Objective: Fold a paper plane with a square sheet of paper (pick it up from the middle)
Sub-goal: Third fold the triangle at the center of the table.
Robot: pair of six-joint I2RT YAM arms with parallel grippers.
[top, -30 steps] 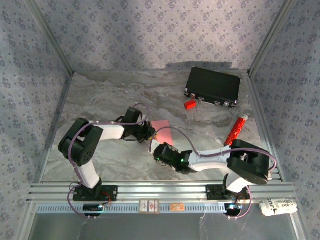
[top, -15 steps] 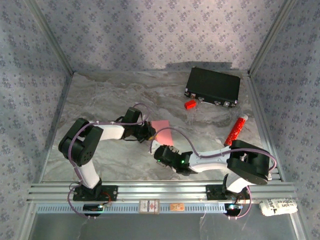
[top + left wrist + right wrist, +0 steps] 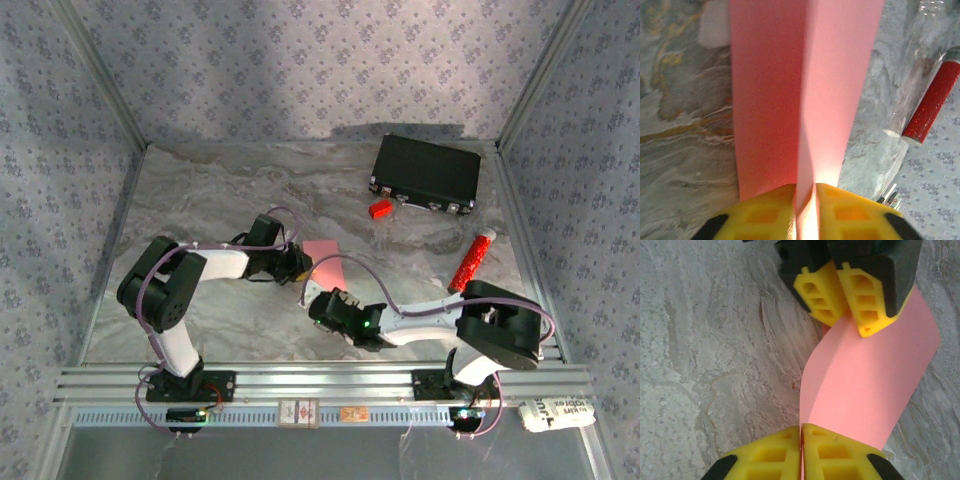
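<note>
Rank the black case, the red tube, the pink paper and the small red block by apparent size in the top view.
Largest: black case.
Next: red tube and pink paper, too close to rank; paper partly covered.
Smallest: small red block.

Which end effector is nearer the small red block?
Left. The left end effector lies below-left of the small red block in the top view; the right end effector sits lower still, farther from it.

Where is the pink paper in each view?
Top external: paper at centre, between the arm tips.
Left wrist: paper up the middle, from bottom edge to top.
Right wrist: paper centre-right, top to bottom.
Shared landmark: left hand pinching it, bottom in left wrist, top in right wrist.
</note>
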